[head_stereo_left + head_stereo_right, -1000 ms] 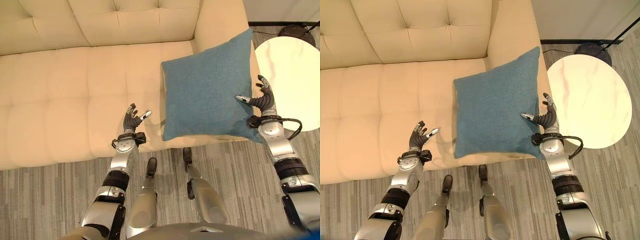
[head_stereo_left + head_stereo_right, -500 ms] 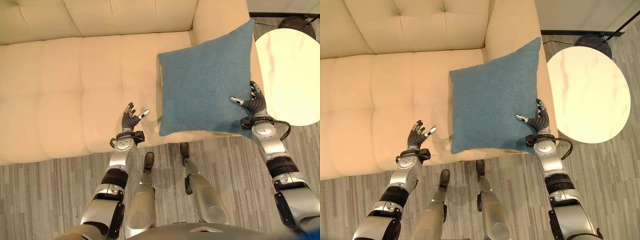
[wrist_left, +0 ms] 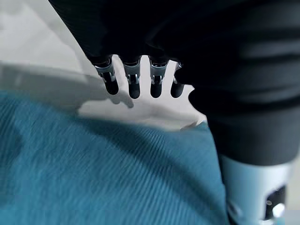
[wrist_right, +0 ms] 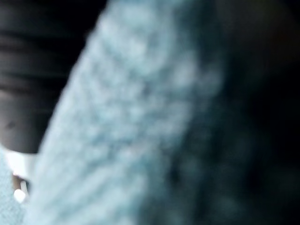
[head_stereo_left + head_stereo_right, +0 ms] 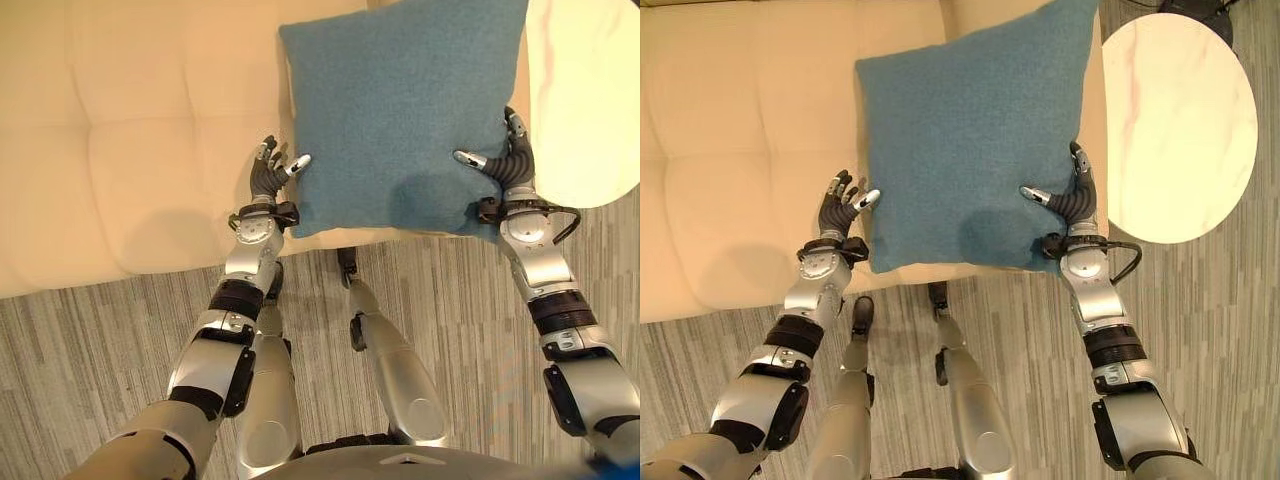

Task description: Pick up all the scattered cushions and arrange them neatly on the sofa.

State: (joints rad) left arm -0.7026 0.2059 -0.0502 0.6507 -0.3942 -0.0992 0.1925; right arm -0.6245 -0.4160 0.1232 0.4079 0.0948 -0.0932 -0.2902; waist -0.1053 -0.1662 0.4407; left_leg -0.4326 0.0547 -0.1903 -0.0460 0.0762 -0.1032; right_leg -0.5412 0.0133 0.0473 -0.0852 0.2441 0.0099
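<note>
Cream sofa (image 5: 120,130) filling the upper scene, striped grey floor (image 5: 90,350) below, round pale side table (image 5: 1180,120) standing just beside the armrest. Blue cushion (image 5: 400,110) lying on the seat's right end against the armrest, overhanging the front edge. Right hand (image 5: 505,165) open at its right edge, thumb on top. Left hand (image 5: 272,172), fingers relaxed, now touching the cushion's left edge after being well apart earlier.

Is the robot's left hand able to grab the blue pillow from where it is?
Probably yes. The left hand is right at the blue cushion's near left edge, fingers relaxed, with nothing between them. The right hand is already at the other side.
</note>
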